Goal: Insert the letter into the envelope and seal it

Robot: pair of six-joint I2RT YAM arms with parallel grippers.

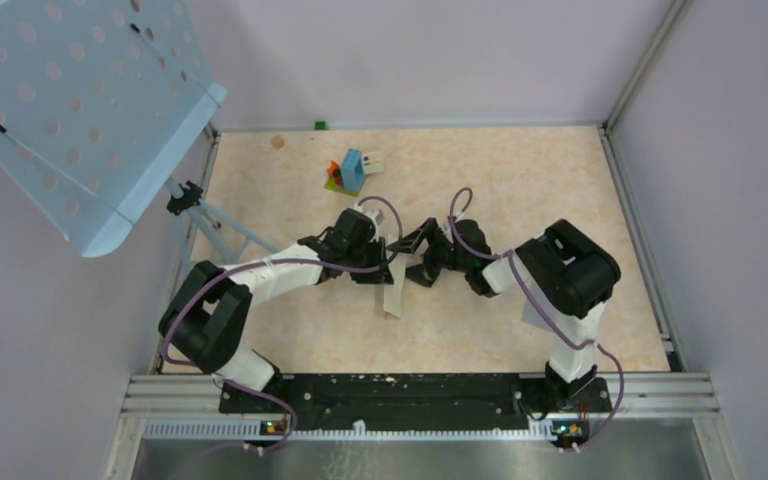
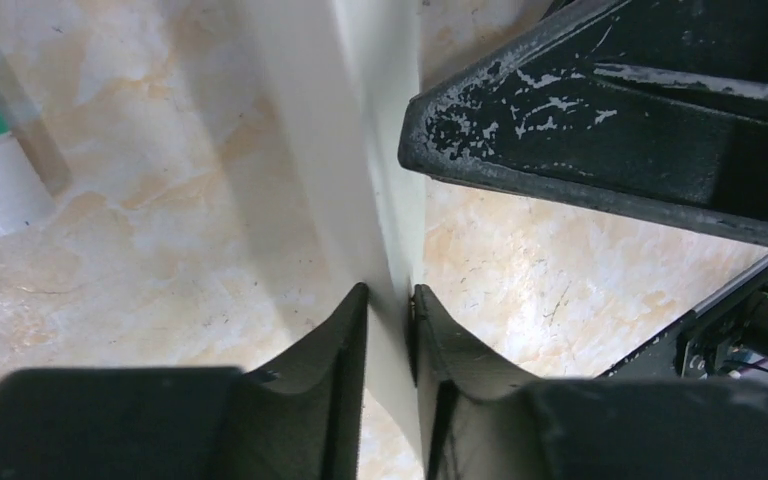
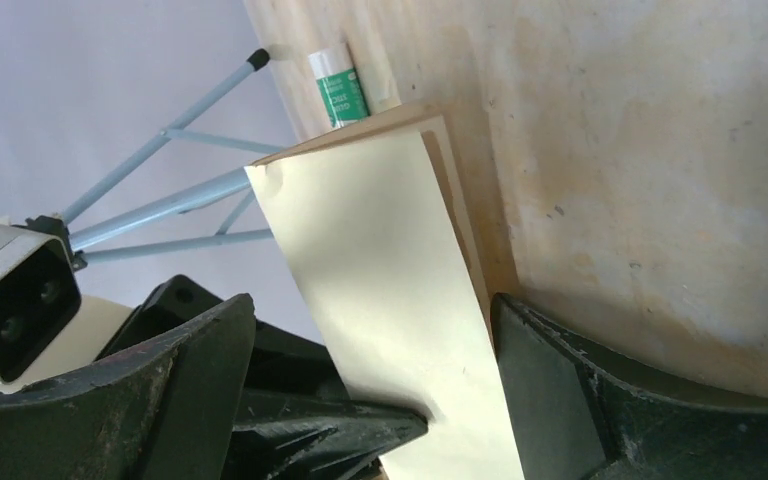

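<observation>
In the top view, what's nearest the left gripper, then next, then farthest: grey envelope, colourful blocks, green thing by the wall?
1. Envelope, in the left gripper, centre.
2. Colourful blocks, farther back.
3. Green thing, at the back wall.

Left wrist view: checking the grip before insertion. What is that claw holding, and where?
The left claw pinches the envelope, edge-on, near the middle; exact spot unclear.

Robotics lab cell: aluminium frame rails (image 1: pixel 650 385), plain walls (image 1: pixel 410 60).
</observation>
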